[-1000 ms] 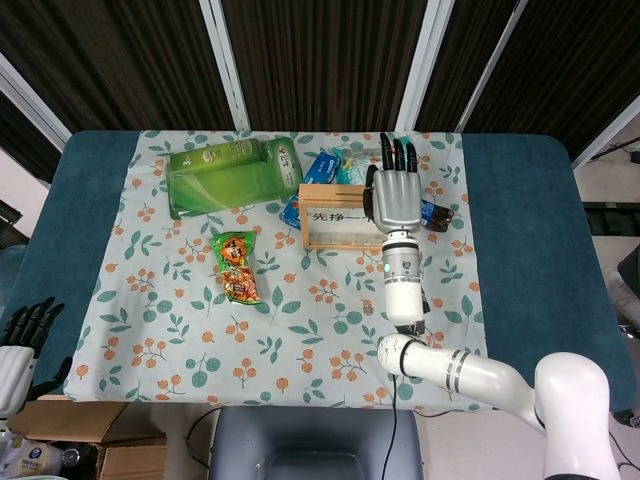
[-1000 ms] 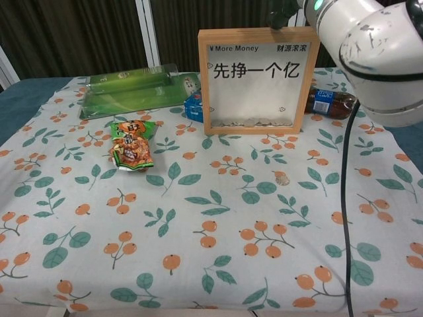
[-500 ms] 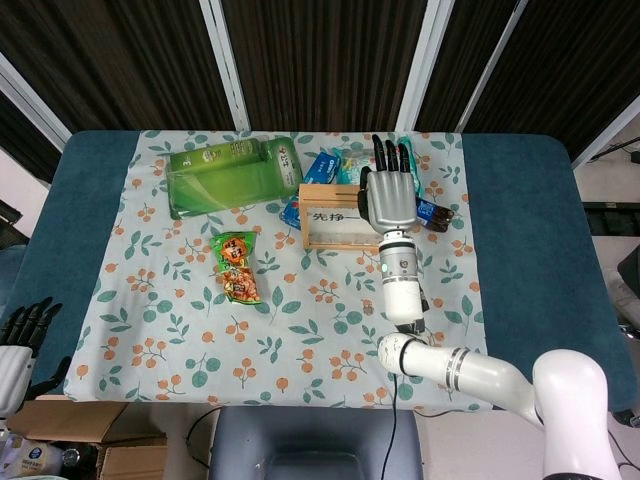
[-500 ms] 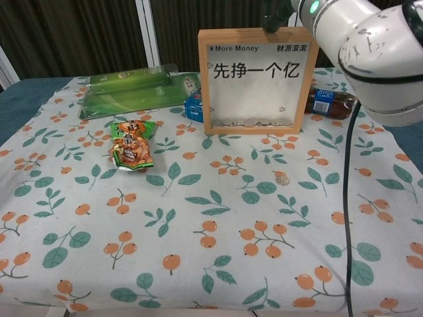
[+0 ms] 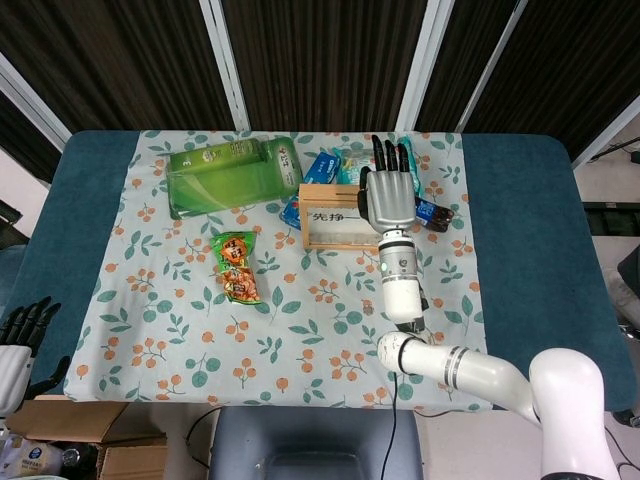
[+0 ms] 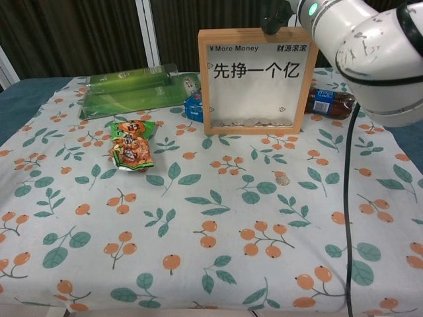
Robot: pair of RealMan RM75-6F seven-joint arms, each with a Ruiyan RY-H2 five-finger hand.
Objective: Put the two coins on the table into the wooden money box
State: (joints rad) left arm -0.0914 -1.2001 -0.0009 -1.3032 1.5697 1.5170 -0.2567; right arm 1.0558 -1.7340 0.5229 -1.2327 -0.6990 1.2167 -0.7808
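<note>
With the right hand spread flat over the wooden money box, the coin lying on the tablecloth before it looks thin, hard and slippery, best pinched by its rim.

money box: 1 | coin on cloth: 1 | snack packet: 1 | bottle: 1

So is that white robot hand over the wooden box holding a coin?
Cannot be told: the right hand shows only its back above the wooden money box.
</note>
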